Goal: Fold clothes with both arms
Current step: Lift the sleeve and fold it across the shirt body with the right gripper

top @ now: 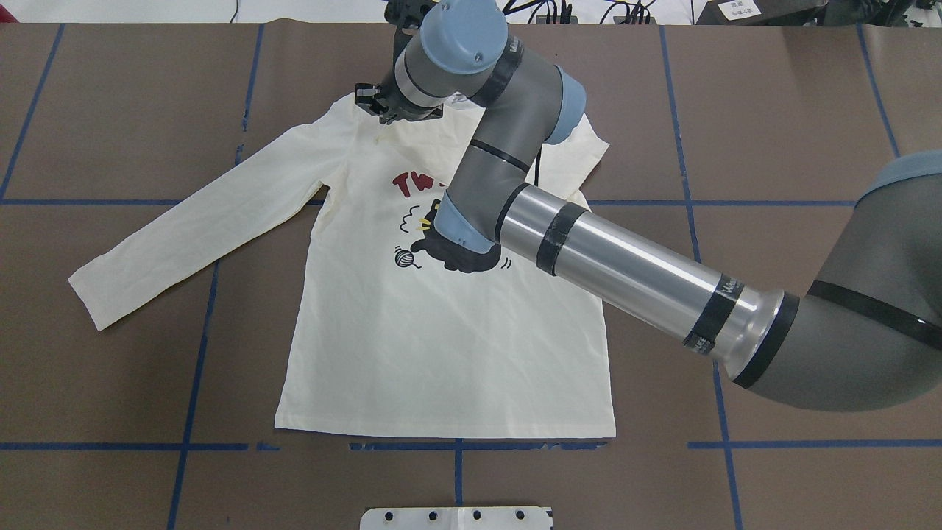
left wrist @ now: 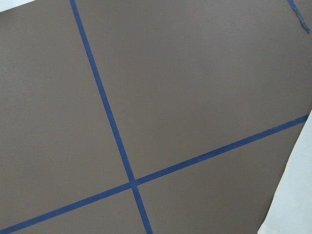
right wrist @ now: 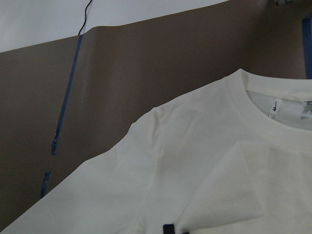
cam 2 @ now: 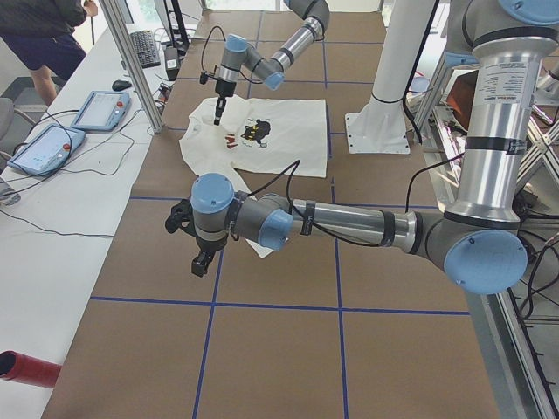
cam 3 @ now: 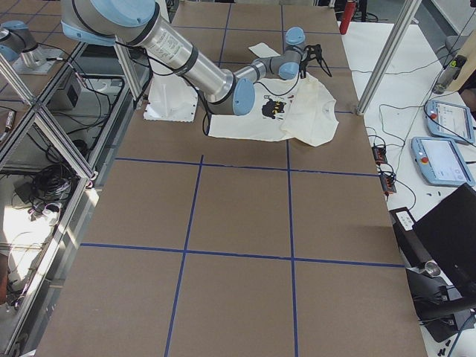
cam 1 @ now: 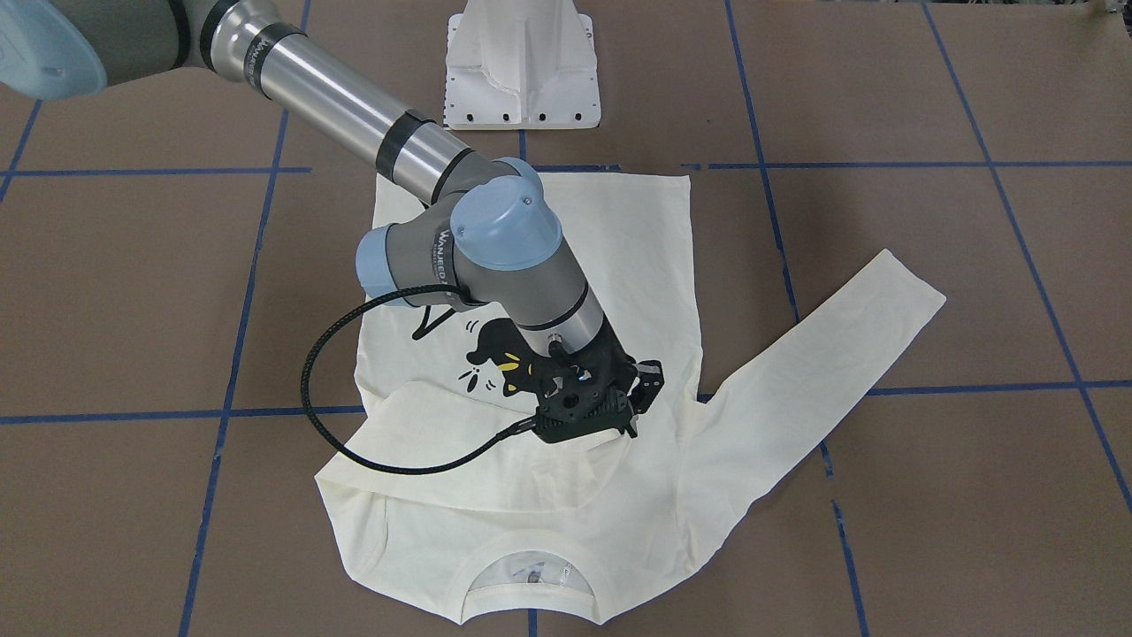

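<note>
The cream T-shirt (cam 1: 619, 248) lies flat and print up on the brown table, collar away from the robot; it also shows in the overhead view (top: 441, 353). One sleeve (top: 199, 221) lies stretched out to the robot's left. The other sleeve (cam 1: 460, 425) is folded across the chest. My right gripper (cam 1: 630, 425) holds that sleeve's end up near the collar and looks shut on its edge (right wrist: 234, 190). My left gripper (cam 2: 201, 262) hangs above bare table beyond the stretched sleeve's cuff. I cannot tell whether it is open or shut.
The white pedestal base (top: 456, 517) stands at the robot's side of the table. Blue tape lines (cam 1: 778, 248) cross the brown surface. A side table with tablets (cam 2: 52, 144), metal posts (cam 2: 131, 61) and a person (cam 2: 44, 35) lie past the far edge.
</note>
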